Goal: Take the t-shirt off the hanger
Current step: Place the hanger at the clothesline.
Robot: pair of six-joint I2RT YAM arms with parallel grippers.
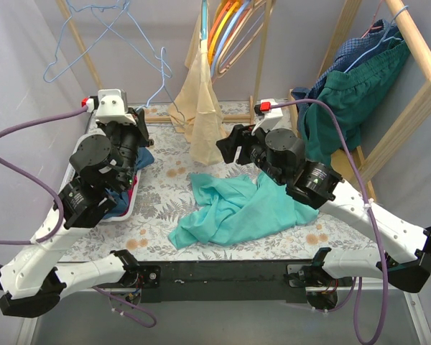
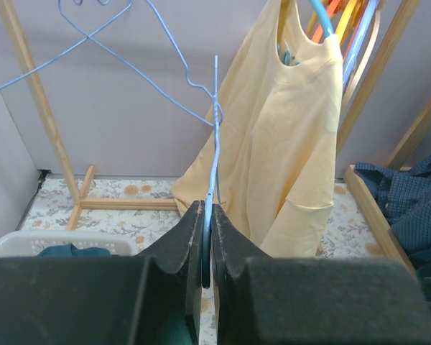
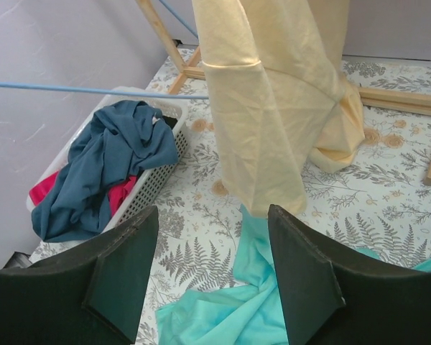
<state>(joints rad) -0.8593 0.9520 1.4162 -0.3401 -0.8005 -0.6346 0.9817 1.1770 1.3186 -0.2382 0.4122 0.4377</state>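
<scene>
Left gripper point(image 2: 207, 215) clamped tight on bare blue hanger point(image 2: 217, 108) wire, right gripper point(image 3: 212, 223) wide and empty; teal t-shirt point(image 1: 237, 212) heaped just below hem of yellow shirt point(image 1: 201, 115), looks light, limp: pinch a raised fold.

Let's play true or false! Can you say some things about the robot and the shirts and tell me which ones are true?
1. The left claw is pinching a blue wire hanger. True.
2. The right claw is squeezing the yellow t-shirt. False: this claw is open and holds nothing; the t-shirt hangs just ahead of it.
3. The teal shirt lies crumpled on the table. True.
4. The white basket is empty. False: it has a dark blue cloth and something pink in it.
</scene>
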